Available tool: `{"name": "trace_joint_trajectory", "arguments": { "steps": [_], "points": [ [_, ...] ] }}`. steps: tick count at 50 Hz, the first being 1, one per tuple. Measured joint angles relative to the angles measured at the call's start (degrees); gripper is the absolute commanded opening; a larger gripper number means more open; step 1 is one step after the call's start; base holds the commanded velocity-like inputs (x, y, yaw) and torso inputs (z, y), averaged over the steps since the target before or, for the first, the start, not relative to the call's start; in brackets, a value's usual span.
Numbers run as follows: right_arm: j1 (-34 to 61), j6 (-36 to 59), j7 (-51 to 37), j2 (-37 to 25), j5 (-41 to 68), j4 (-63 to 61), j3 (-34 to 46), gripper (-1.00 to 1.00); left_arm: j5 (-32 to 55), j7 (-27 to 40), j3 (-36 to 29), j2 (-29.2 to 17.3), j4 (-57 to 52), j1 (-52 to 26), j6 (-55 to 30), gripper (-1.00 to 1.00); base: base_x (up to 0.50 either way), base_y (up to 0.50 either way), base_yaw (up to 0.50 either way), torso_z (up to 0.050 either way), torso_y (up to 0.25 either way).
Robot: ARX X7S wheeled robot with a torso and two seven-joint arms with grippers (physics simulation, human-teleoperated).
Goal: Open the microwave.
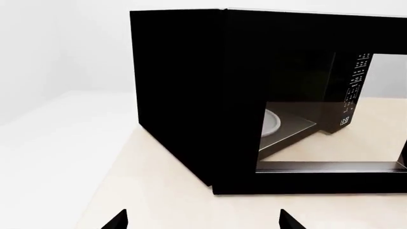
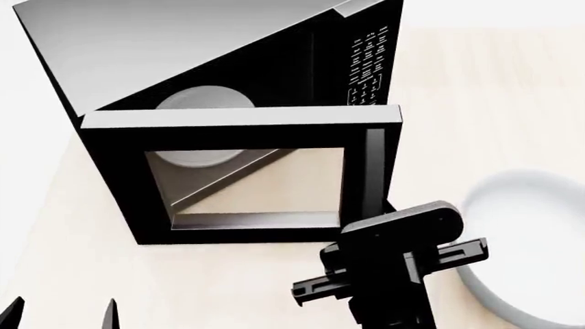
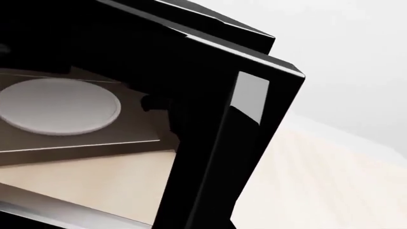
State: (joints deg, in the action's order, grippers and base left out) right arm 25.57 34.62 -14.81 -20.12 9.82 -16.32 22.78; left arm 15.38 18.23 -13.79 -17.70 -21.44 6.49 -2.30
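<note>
In the head view, the nearest thing to you is your right gripper point(image 2: 388, 274), a black clamp low and right of centre, close in front of the microwave door's handle side. Its fingers do not show plainly, so you cannot tell whether it is released, clenched or grasping the handle. Your left gripper point(image 2: 59, 315) shows only as two dark fingertips point(image 2: 109, 314) at the lower left edge, spread apart with nothing between them, hovering over the pale wooden table point(image 2: 238, 281).

Just beyond stands the microwave point(image 2: 192, 62), a large black box with a grey top, sitting on the table left of centre. Its door point(image 2: 242, 175) is swung well out towards you, hinged on the left, and you look through its glass window at the table. The vertical handle point(image 2: 373, 171) runs down the door's right edge. Inside, a white turntable plate point(image 3: 58, 106) lies on the floor of the cavity. The keypad point(image 2: 366, 62) with white lettering sits to the right of the opening.

To the right of the microwave, a white bowl point(image 2: 530, 247) rests on the table
</note>
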Motion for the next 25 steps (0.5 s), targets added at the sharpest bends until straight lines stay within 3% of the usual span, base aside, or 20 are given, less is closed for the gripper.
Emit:
{"name": "trace_joint_trajectory", "arguments": {
  "steps": [1,25],
  "points": [
    [0.02,-0.08,-0.02,-0.01,0.10,0.05,-0.01,1.00,0.01,0.02,-0.02,-0.02,-0.01,-0.01,-0.01,1.00,0.00,0.00,0.00,0.000,0.000],
    [-1.36,-4.01,2.21,0.50,8.62,-0.38,-0.70,1.00,0.37,0.53,-0.26,-0.43,-0.25,-0.14,-0.14,1.00,0.00,0.00,0.00,0.001,0.002]
  ]
}}
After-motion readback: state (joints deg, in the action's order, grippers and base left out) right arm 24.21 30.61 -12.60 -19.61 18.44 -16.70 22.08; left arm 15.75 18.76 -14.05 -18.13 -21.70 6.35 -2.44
